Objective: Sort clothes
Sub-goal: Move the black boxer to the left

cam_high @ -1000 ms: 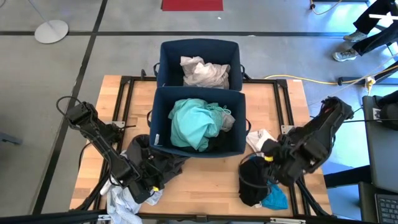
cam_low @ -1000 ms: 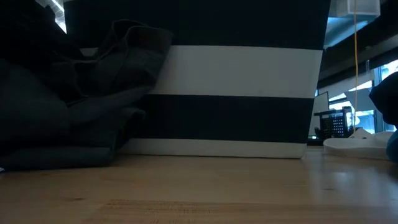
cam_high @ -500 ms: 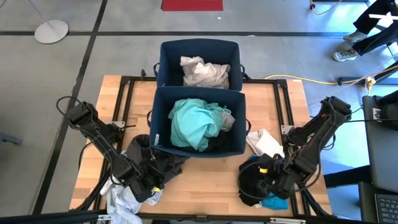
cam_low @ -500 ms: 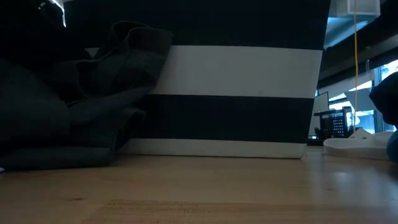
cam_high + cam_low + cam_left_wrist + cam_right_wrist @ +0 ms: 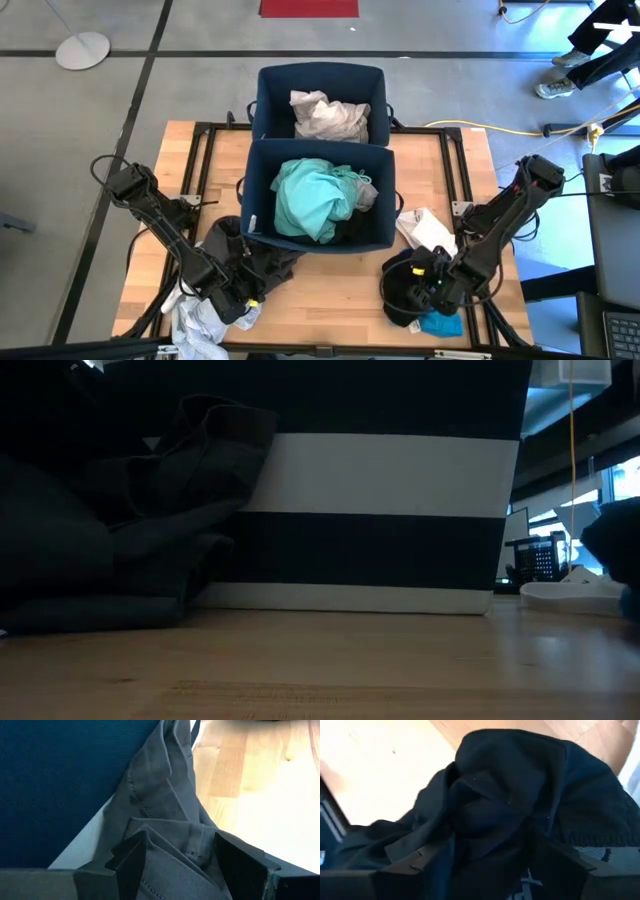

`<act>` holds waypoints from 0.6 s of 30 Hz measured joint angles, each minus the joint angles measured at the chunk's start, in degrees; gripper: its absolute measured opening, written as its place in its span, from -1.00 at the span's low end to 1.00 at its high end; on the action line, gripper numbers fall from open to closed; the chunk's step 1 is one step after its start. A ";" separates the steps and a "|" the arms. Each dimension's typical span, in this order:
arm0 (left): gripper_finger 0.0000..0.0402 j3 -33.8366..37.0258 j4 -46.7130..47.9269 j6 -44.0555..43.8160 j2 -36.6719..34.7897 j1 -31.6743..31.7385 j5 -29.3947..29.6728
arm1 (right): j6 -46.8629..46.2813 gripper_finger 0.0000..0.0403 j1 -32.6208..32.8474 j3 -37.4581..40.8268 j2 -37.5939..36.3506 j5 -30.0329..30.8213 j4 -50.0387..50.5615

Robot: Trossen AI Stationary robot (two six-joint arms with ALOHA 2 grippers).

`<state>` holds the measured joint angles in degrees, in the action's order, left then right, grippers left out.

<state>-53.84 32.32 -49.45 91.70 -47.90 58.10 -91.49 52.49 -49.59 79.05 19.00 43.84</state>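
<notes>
My left gripper (image 5: 243, 297) is at the near left part of the wooden desk (image 5: 330, 295), its jaws wide, with the dark grey trouser-like garment (image 5: 165, 845) lying between them; I cannot tell if they press it. This garment leans against the near navy blue fabric bin (image 5: 260, 195), whose wall stands directly in front of me. Just beside my left arm, at the near edge, lies a white crumpled cloth (image 5: 195, 325).

My right gripper (image 5: 425, 290) is at the near right part, the jaws fairly wide and standing on both sides of the black soft garment (image 5: 510, 805). A small turquoise cloth (image 5: 442, 324) shows under it at the near edge, and a white folded cloth (image 5: 425, 230) lies just behind, near the bin's right corner.

Between both grippers the desk is bare wood. The near bin holds a turquoise garment (image 5: 312, 200). Touching it behind, the far navy blue fabric bin (image 5: 270, 95) holds a cream crumpled garment (image 5: 328, 116).
</notes>
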 joint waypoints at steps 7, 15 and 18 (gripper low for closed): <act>0.11 0.00 0.00 -0.15 0.00 0.00 0.16 | 0.19 0.14 0.00 6.62 0.00 0.26 -4.83; 0.11 0.00 0.00 -0.04 0.00 0.00 0.18 | 1.91 -0.60 0.00 7.96 0.00 0.50 -4.95; 0.11 0.00 0.00 -0.06 0.00 0.00 0.18 | 3.55 -0.90 0.00 7.80 0.00 -0.01 -4.59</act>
<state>-53.84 32.32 -49.52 91.70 -47.90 58.28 -87.95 52.49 -41.79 79.05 18.99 39.25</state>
